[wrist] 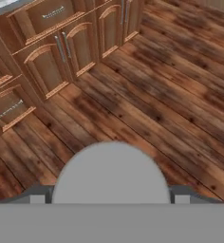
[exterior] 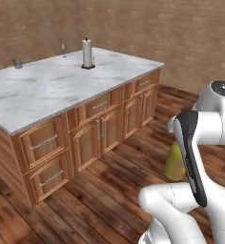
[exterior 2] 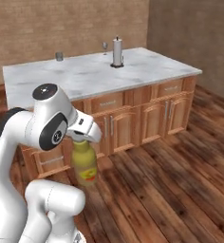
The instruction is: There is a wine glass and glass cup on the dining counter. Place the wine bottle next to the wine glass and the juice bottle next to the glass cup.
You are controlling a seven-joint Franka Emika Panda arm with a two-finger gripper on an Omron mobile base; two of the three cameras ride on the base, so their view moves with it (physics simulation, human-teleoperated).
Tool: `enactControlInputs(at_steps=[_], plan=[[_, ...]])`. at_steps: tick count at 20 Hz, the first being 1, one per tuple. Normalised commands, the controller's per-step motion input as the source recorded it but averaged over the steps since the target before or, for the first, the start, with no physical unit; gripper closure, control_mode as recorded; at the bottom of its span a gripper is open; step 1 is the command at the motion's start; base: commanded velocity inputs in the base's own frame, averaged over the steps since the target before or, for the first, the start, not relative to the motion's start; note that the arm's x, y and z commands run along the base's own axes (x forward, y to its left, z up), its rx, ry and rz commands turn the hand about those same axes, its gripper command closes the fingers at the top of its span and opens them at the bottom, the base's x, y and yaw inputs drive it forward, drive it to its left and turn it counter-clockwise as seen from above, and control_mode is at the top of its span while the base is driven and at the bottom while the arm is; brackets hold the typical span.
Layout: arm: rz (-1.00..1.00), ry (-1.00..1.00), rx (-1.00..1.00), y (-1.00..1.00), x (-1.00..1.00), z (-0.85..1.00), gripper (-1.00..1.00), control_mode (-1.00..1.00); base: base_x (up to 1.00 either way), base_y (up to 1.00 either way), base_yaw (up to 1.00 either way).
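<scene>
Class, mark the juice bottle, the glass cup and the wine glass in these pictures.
juice bottle (exterior 2: pixel 85 166): right base view, on its yellow body.
glass cup (exterior 2: pixel 59 56): right base view, on its side wall.
wine glass (exterior 2: pixel 105 46): right base view, on its bowl.

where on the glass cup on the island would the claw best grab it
Around its straight side wall, coming in level from the near edge of the counter. The glass cup stands upright near the far edge, short, with no stem or handle, so its sides probably give the surest hold.

One juice bottle, one wine glass, one glass cup
</scene>
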Motion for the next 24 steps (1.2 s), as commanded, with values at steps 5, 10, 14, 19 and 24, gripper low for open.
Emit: enactControlInputs(at_steps=[5,10,14,19,24], plan=[[0.0,0.0,0.0,0.0,0.0,0.0,1.0,1.0,0.64,-0.18,0.29],[0.0,0.0,0.0,0.0,0.0,0.0,1.0,1.0,0.59,0.02,0.15],[0.0,0.0,0.0,0.0,0.0,0.0,1.0,1.0,0.19,0.47,0.29],[0.0,0.0,0.0,0.0,0.0,0.0,1.0,1.0,0.0,0.61,0.42],[0.0,0.0,0.0,0.0,0.0,0.0,1.0,1.0,0.07,0.64,0.36]])
